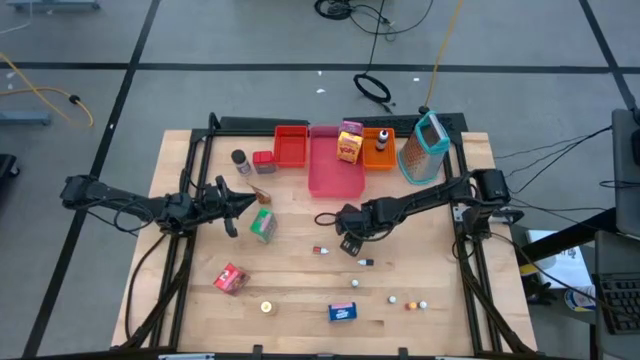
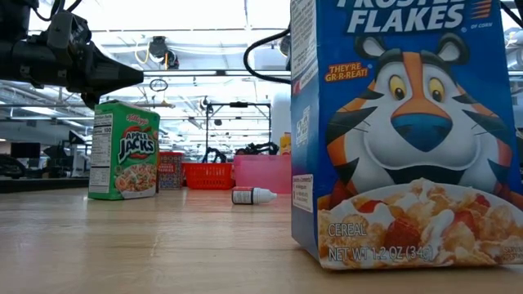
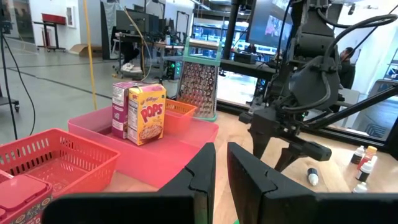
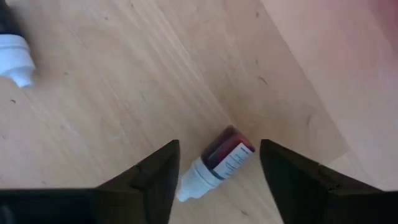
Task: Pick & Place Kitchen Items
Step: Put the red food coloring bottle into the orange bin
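Note:
My right gripper (image 4: 219,149) is open and points down over a small red bottle with a white cap (image 4: 217,163) that lies on its side on the table. The fingers stand on either side of it without touching; the same bottle (image 1: 320,249) shows beside my right gripper (image 1: 345,240) in the high view. My left gripper (image 1: 240,205) is shut and empty. It hovers just above the upright green Apple Jacks box (image 2: 124,151), where my left gripper (image 2: 110,75) shows in the low view. A yellow Pops box (image 3: 145,114) stands in the pink tray (image 3: 180,152).
A blue Frosted Flakes box (image 2: 400,131) stands at the near edge. A second small bottle (image 1: 365,262) and a pink-red pouch (image 1: 230,278) lie on the near half, where more small bottles stand upright. The red basket (image 1: 291,145), orange tray (image 1: 378,155), grater (image 1: 425,150) and shaker (image 1: 240,160) line the far side.

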Controlling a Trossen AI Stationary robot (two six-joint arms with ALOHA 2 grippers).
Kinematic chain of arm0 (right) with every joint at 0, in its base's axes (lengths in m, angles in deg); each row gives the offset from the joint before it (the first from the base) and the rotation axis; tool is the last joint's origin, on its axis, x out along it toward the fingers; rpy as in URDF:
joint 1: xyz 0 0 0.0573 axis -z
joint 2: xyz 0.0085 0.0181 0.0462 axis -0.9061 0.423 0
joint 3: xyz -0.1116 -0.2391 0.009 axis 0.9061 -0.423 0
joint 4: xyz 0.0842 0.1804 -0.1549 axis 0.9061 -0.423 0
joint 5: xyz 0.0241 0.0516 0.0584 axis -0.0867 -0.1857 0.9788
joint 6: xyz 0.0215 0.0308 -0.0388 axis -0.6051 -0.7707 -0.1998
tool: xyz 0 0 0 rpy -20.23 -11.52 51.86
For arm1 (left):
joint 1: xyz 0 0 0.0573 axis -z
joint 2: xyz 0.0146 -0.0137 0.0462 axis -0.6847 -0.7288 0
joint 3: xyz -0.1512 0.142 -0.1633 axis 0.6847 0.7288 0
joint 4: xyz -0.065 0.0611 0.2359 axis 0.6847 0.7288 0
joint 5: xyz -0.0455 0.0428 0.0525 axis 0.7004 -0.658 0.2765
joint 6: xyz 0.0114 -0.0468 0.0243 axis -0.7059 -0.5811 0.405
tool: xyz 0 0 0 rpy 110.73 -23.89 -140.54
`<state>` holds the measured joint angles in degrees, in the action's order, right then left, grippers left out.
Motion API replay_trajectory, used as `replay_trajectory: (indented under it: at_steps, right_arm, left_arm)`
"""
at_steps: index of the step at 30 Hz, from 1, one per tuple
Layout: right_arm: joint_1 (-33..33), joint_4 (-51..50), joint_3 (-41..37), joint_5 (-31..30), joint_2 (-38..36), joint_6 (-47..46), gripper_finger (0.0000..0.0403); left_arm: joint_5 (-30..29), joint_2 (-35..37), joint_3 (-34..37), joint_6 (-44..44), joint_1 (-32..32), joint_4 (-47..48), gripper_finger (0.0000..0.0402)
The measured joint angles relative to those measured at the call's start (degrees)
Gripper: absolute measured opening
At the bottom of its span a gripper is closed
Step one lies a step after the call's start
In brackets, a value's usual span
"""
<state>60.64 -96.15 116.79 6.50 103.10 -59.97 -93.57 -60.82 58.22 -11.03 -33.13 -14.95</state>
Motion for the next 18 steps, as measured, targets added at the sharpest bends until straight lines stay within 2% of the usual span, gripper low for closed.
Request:
replay_trajectory:
  at_steps: [14, 16, 18]
  right_arm:
    - [-0.04, -0.14, -0.02, 0.15, 0.0, 1.61, 0.0013]
    - [-0.06, -0.02, -0.02, 0.26, 0.0, 2.46, 0.0005]
    - [-0.04, 0.5, -0.02, -0.53, 0.0, 3.44, 0.0016]
  left_arm:
    - [0.0, -0.02, -0.01, -0.02, 0.0, 0.0, 0.004]
    - [0.0, -0.02, 0.01, -0.02, 0.0, 0.0, 0.004]
    - [0.0, -0.02, -0.01, -0.02, 0.0, 0.0, 0.004]
